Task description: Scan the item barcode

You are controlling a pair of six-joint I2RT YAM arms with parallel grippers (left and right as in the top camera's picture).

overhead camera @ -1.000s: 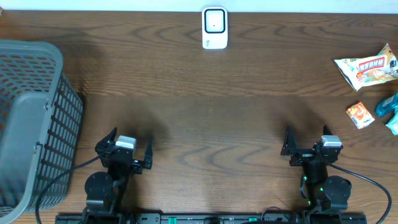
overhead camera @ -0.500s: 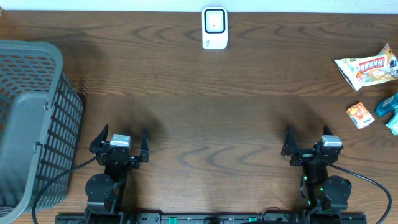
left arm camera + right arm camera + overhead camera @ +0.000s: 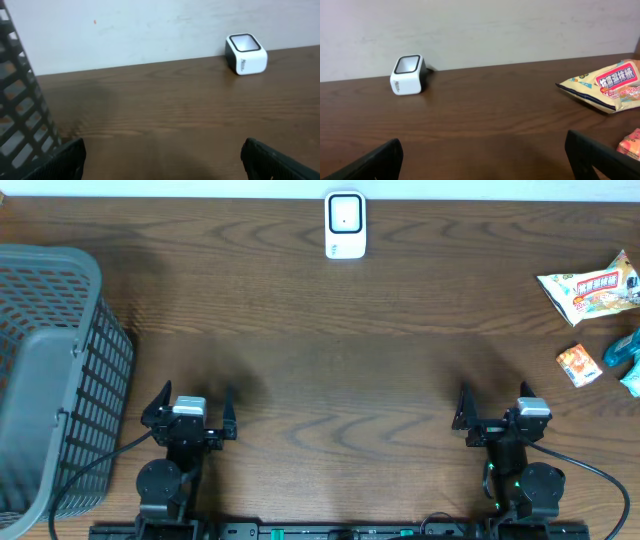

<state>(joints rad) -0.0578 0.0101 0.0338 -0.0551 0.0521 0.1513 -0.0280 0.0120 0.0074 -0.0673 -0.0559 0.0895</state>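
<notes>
We see the left gripper [image 3: 197,396] and right gripper [image 3: 492,398] empty, jaws wide apart, near the dark wooden table's [image 3: 330,330] front edge. The white cube-shaped barcode scanner [image 3: 346,225] sits mid far edge. The yellow-and-orange plastic snack bag [image 3: 590,288] lies at the right edge, well apart from both.

This looks like a robot test room set up like a shop checkout. A small white scanner [image 3: 346,225] stands at the back of a brown wood table [image 3: 330,330]. A grey basket [image 3: 105,370] sits at one end, and a snack bag [image 3: 590,288] and a little orange pack [image 3: 579,365] lie at the other, like things you buy. The left arm [image 3: 165,475] and right arm [image 3: 525,480] of a robot are fixed at the near edge, and a plain pale wall [image 3: 150,25] stands behind the table.
</notes>
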